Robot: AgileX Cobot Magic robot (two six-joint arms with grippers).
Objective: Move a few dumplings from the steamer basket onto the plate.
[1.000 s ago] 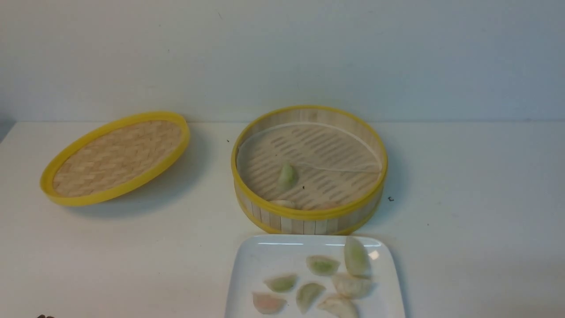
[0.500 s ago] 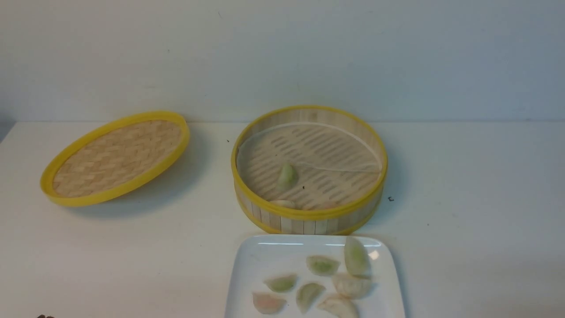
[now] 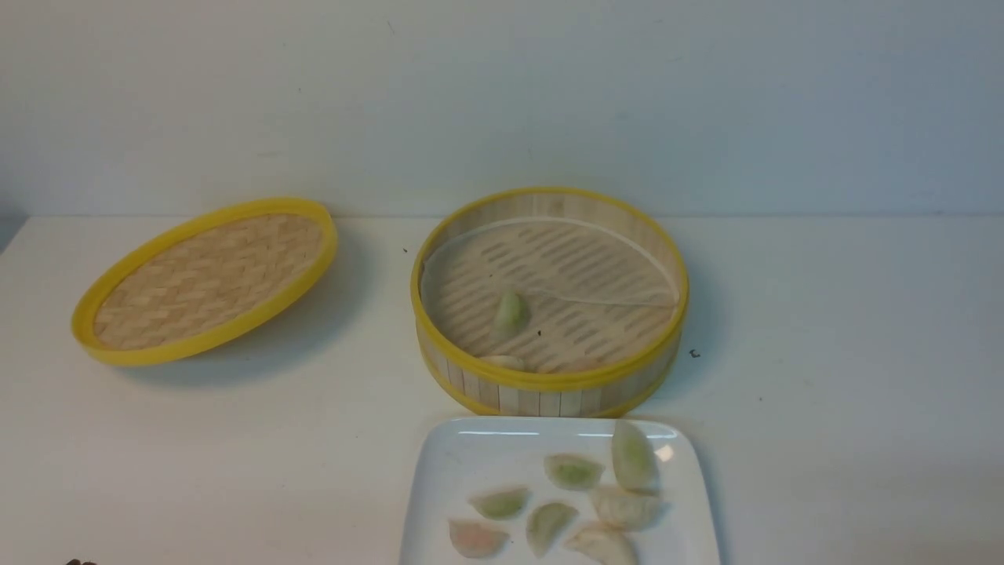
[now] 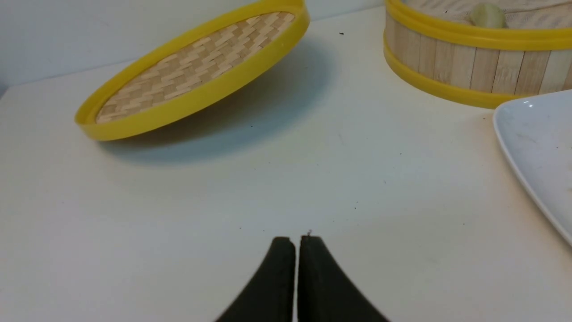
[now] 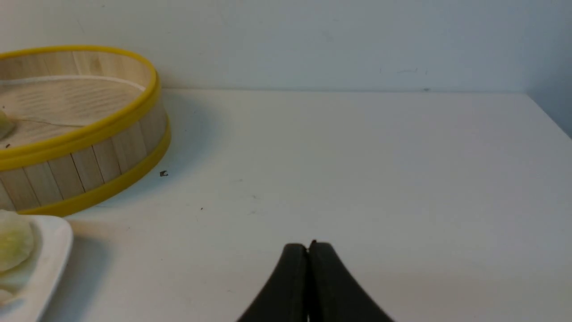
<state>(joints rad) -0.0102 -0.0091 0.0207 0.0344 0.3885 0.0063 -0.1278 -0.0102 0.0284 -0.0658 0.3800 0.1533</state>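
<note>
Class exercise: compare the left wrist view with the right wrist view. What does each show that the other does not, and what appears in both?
Only the left wrist view shows the shallow woven yellow-rimmed lid and the shut left gripper. Only the right wrist view shows the shut right gripper, a pale green dumpling on the plate, and the table's far right corner. Both show the round bamboo steamer basket, the white glossy square plate and the white table.

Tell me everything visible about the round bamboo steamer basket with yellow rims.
The round bamboo steamer basket stands upright on the white table, just behind the white square plate. Its wall is pale vertical slats between yellow rims; a thin white liner covers the slatted floor. It is uncovered, with a pale green dumpling inside.
</note>
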